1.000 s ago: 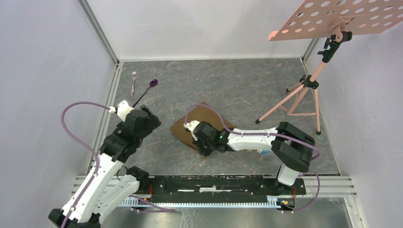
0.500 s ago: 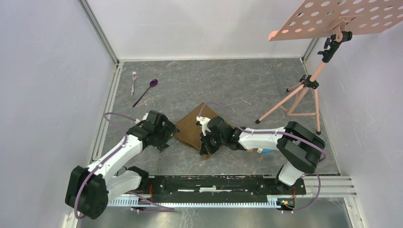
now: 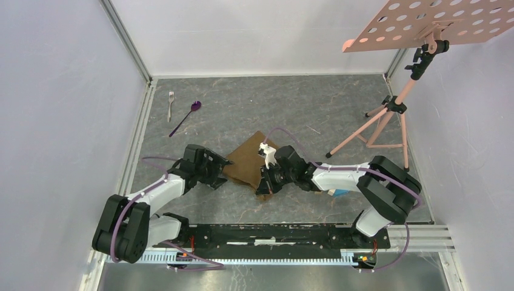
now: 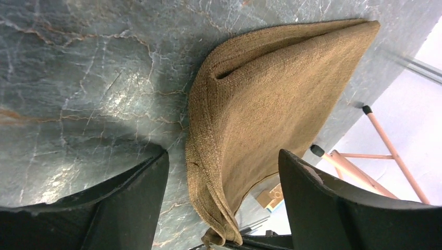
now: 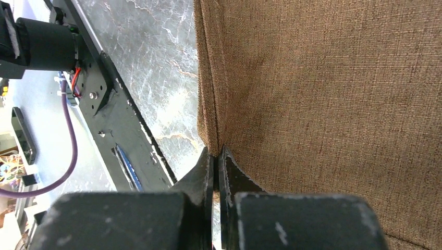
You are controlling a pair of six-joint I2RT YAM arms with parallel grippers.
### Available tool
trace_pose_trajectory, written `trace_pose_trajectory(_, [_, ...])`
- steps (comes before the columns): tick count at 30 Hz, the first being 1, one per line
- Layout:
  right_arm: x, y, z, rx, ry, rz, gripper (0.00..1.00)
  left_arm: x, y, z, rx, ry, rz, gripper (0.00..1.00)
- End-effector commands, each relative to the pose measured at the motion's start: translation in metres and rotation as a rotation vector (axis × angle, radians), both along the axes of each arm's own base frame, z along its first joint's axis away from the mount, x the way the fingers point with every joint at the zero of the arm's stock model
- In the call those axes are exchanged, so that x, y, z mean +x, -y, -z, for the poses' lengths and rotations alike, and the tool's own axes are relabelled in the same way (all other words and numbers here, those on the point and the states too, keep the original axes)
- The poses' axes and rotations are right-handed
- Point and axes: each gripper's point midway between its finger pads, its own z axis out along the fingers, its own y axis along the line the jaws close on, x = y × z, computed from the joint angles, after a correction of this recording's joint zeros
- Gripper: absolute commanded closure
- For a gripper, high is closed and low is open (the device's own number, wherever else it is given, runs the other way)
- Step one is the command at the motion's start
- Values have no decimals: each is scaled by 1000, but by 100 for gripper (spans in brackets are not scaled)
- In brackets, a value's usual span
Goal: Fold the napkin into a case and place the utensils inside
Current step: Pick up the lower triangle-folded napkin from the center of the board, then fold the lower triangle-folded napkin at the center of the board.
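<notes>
On the marbled worktop [image 3: 315, 109] my right claw [image 5: 215, 156] pinches the napkin [image 3: 243, 162] by its near corner; my left claw [image 4: 224, 172], spread wide, straddles its edge.

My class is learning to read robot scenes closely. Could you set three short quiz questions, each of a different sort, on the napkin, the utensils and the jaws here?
1. True or false: the fork and spoon already lie inside the napkin.
2. Whose jaws are pinched shut on the napkin's edge? A: the left's. B: the right's. C: both.
3. Fill in the gap: in the left wrist view, the jaws of the left arm stand ___, with the napkin showing between them.

Key
1. False: both lie at the table's far left, away from the napkin.
2. B, those of the right arm.
3. open
</notes>
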Motion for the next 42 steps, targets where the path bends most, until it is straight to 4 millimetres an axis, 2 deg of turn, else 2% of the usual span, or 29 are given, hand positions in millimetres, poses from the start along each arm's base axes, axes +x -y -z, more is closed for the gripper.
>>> trace_pose_trajectory(1, [4,-9,-27,107,30,-9,100,9,3,1,-59,55,-31,20])
trace_pose_trajectory(7, [1,-11,-26,117,16,-29,100,17,2,-3,-45,92,-5,48])
trace_pose_trajectory(11, [-7,-11,-17,112,-8,-53,100,13,-9,-4,7,81,0,62])
trace_pose_trajectory(12, [-9,-10,-14,104,-8,-56,100,12,-11,-4,17,80,4,70])
trace_pose_trajectory(14, [-13,-9,-10,101,-16,-69,100,8,-15,-5,40,70,16,74])
trace_pose_trajectory(17, [-19,-10,-5,106,-29,-87,100,0,-23,-7,91,39,26,76])
trace_pose_trajectory(21, [-24,-9,-2,120,-44,-96,100,0,-34,-19,163,11,8,92])
trace_pose_trajectory(24, [-24,-8,-1,140,-66,-87,100,-2,-41,-25,225,-71,-6,97])
trace_pose_trajectory(26, [-23,-5,0,153,-87,-77,100,-2,-41,-27,270,-142,-5,98])
trace_pose_trajectory(35, [-6,16,8,148,-129,-13,100,31,-10,-38,542,-316,35,98])
trace_pose_trajectory(42, [12,33,15,113,-101,9,100,58,25,-34,631,-377,103,98])
